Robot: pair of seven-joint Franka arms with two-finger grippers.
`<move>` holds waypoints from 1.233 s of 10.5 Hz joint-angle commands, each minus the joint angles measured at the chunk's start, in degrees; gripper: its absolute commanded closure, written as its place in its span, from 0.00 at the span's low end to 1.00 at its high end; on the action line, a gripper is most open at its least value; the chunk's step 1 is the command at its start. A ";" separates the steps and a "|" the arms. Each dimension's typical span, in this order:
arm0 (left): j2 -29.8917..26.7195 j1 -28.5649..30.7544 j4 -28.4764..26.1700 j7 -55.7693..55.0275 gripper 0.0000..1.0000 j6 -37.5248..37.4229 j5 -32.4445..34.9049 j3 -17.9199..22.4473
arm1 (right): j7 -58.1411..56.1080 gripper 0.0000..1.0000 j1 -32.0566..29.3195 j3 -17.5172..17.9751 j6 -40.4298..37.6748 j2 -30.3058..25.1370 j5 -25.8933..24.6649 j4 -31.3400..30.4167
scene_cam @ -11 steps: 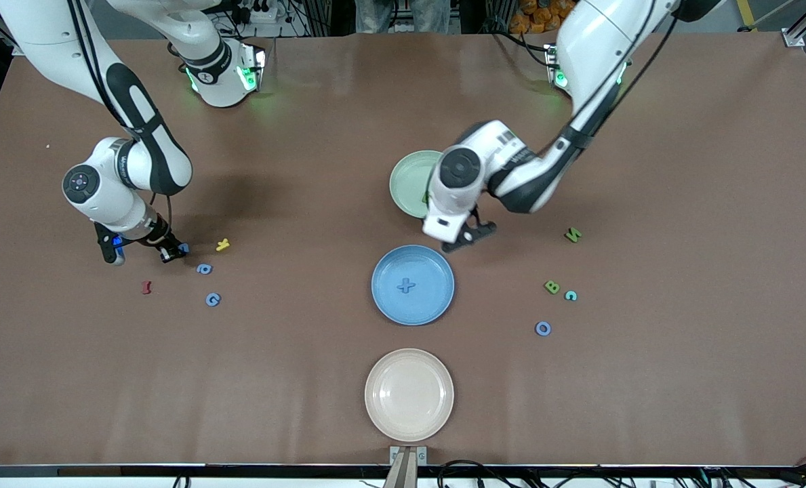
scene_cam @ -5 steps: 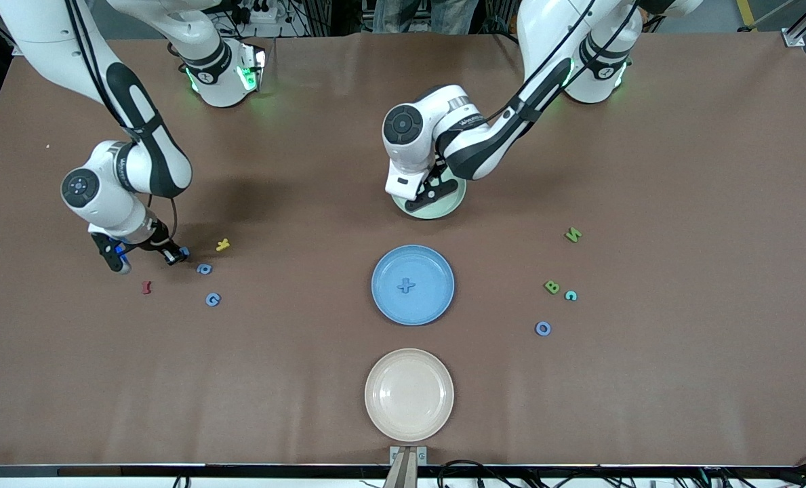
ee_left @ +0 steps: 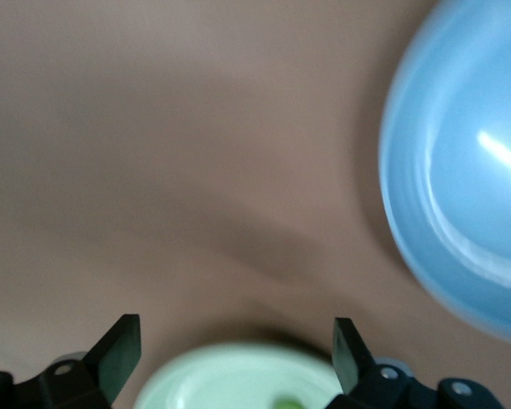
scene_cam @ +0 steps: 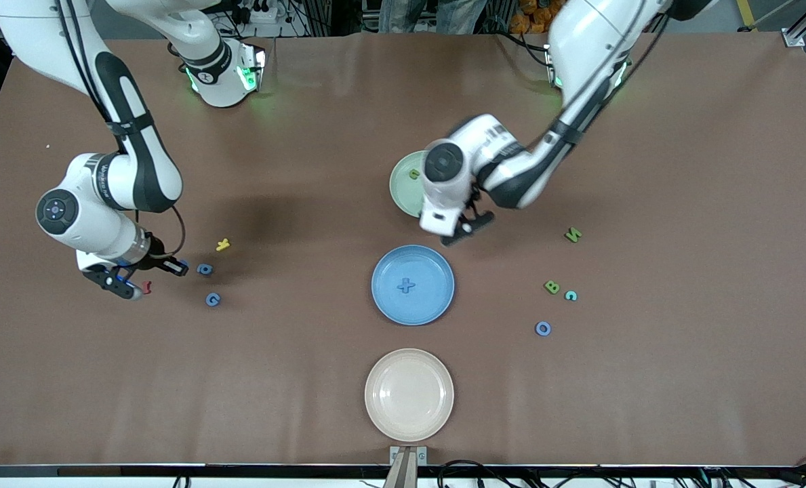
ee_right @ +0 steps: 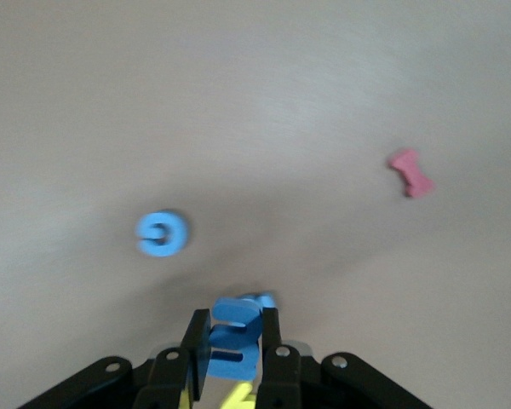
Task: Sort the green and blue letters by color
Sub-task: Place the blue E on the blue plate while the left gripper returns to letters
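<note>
A brown table (scene_cam: 308, 379) fills the floor space, with cables and dark framing along the edge where the arm bases stand and a metal bracket (scene_cam: 407, 461) at the edge nearest the front camera. At the right arm's end, the right gripper (scene_cam: 146, 276) hangs well over the tabletop, its fingers pinched on a blue letter (ee_right: 236, 336). Close by lie a dark red letter (scene_cam: 147, 287), a yellow letter (scene_cam: 222, 245), a blue round letter (scene_cam: 204, 269) and a blue G (scene_cam: 213, 299) nearer the front camera.

Mid-table, three plates run in a line: a green plate (scene_cam: 406, 179) farthest from the front camera with a small green letter (scene_cam: 414, 173) in it, a blue plate (scene_cam: 413, 285) holding a blue cross-shaped piece (scene_cam: 406, 285), and a cream plate (scene_cam: 409, 394) nearest. The left gripper (scene_cam: 465, 225) is in the air over the table between the green and blue plates, jaws spread wide with nothing in them.

Toward the left arm's end rest a green N (scene_cam: 572, 234), a green B (scene_cam: 551, 287), a teal C (scene_cam: 570, 295) just beside it, and a blue O (scene_cam: 542, 329).
</note>
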 commanded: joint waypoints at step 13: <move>0.84 24.58 -10.13 2.32 0.00 21.52 12.19 0.98 | -8.02 0.96 26.17 6.64 9.97 21.20 1.06 28.48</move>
